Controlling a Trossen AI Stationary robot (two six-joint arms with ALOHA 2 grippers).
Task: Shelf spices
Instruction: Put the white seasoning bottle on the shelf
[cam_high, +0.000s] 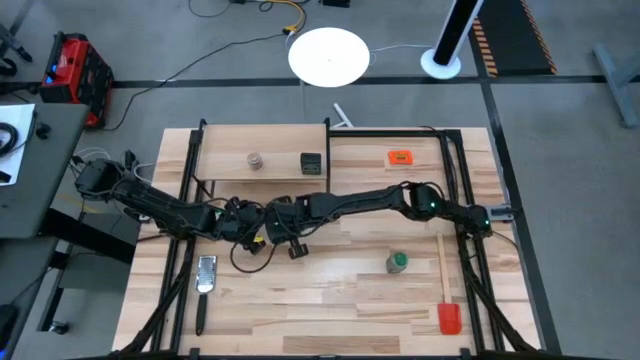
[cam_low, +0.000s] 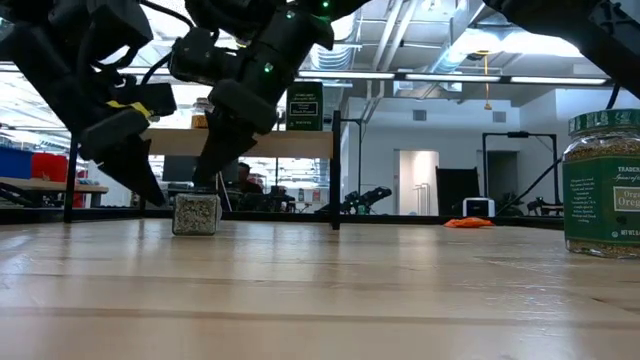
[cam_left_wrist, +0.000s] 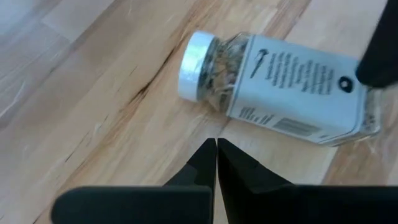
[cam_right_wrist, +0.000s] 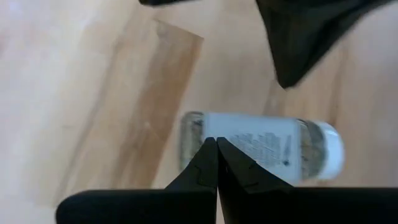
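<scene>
A clear jar with a white lid (cam_left_wrist: 273, 81) lies on its side on the table, also seen in the low view (cam_low: 196, 215) and the right wrist view (cam_right_wrist: 261, 149). My left gripper (cam_left_wrist: 216, 143) is shut, with its tips (cam_low: 158, 197) close beside the jar. My right gripper (cam_right_wrist: 216, 142) is shut over the jar's body near its bottom end. A brownish jar (cam_high: 255, 160) and a black tin (cam_high: 312, 163) stand on the shelf (cam_high: 225, 145). The green-lidded jar (cam_high: 397, 262) stands upright on the table at the near right. My left gripper has its shut tips beside the jar's long side (cam_left_wrist: 233, 115), toward the lid end; I cannot tell whether they touch it. My right gripper holds its shut fingertips (cam_left_wrist: 376, 59) above the jar near its bottom end (cam_right_wrist: 199, 134). It comes slanting down from the table's right. The jar lies flat on the table.
An orange tag (cam_high: 400, 156) lies at the far right. A red-headed spatula (cam_high: 445, 295) lies along the right side. A metal grater (cam_high: 206, 275) lies at the near left. Both arms cross the table's middle, under the shelf's front edge.
</scene>
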